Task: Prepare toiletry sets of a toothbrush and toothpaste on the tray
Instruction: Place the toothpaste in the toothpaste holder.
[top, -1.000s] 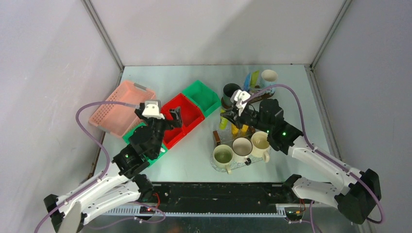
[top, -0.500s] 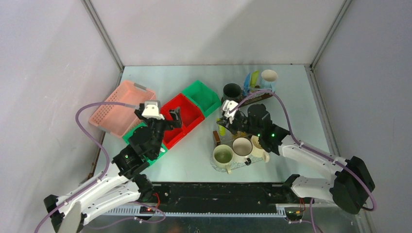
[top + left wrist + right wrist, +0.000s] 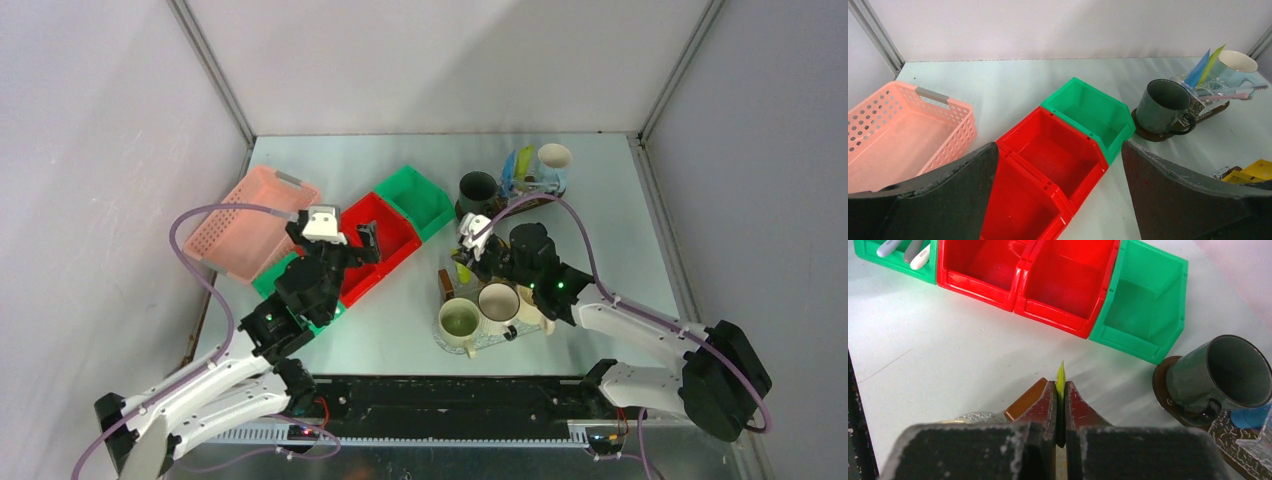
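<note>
Looking first at the right gripper, we found its fingers clamped on a thin yellow-green toothpaste tube. The tube was pinched edge-on, with only its tip showing past the pads. From above, that gripper hung over the far left corner of the near tray, where three mugs stood close together in a row. Just beyond it on the table we saw a dark mug on a brown coaster. Further back stood a pale blue mug with a blue tube, a green tube and a toothbrush beside it. The left gripper had its fingers spread wide with nothing between them, poised over the red bins. A green bin sat next to these, and a pink basket lay to their left.
</note>
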You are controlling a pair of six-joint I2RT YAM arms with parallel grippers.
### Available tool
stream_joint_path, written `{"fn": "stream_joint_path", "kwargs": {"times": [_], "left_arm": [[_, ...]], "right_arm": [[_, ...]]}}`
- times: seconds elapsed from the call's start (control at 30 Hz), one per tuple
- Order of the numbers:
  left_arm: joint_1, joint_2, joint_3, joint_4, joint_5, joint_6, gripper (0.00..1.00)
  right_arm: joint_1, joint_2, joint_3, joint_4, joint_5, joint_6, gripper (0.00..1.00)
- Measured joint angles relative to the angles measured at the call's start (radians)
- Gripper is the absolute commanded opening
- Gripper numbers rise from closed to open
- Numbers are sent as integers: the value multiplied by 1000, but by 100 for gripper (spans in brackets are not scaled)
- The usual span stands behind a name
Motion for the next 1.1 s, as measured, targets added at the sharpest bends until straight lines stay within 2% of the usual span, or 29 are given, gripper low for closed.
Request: {"fn": "stream_joint_path", "kwargs": {"times": [0.5,0.57,0.9,1.1], "left_arm": [[2,33,0,8,10,-2,100],[2,34,0,8,11,-3,100],[2,34,0,6,26,-26,100],[2,32,0,6,25,-28,100]], "right_arm": [[0,43,-81,122,7,26,0],[0,54,-88,135,7,35,2],[0,59,-103,158,7,60,25],[0,-24,-103,157,13,63,42]]}}
